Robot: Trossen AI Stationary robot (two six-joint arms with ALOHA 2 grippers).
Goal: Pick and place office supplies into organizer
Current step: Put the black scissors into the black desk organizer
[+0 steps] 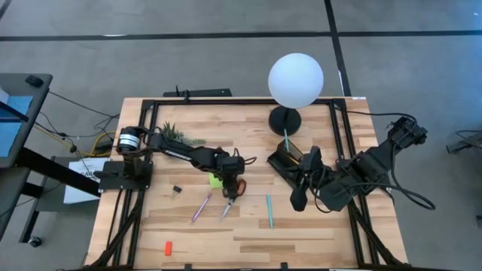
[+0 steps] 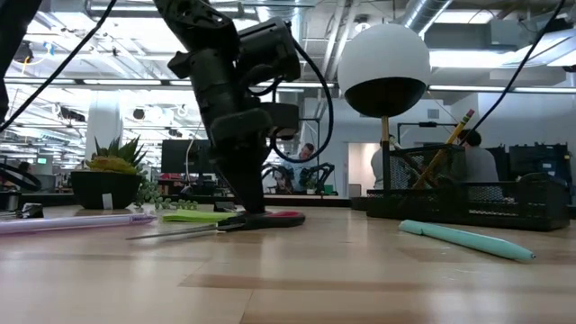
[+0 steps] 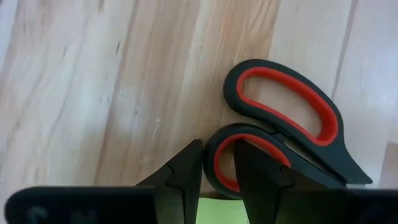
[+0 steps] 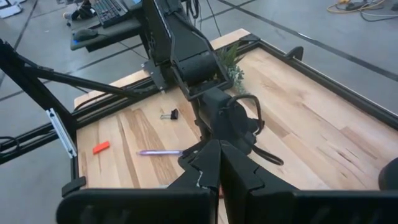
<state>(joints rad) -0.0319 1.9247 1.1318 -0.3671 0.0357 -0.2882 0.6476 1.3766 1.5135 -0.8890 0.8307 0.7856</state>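
wooden table (image 1: 316,226), scissors (image 1: 229,202) flat, blades toward front edge; left gripper (image 3: 217,180) part open, fingers either side of handle loop's rim

**Colours and Patterns of Items in View**

The worktop (image 1: 301,233) is pale wood with light-and-tan plank striping. The scissors (image 3: 280,134) have black handles lined in red. The sticky-note pad (image 1: 216,181) is lime green. One pen (image 1: 269,211) is teal; another pen (image 1: 201,207) is purple. The small piece (image 1: 169,247) is red-orange. The clip (image 1: 177,190) is black. The organizer (image 1: 286,163) is black. The lamp globe (image 1: 296,80) is white on a black base. The plant (image 1: 175,133) is green.
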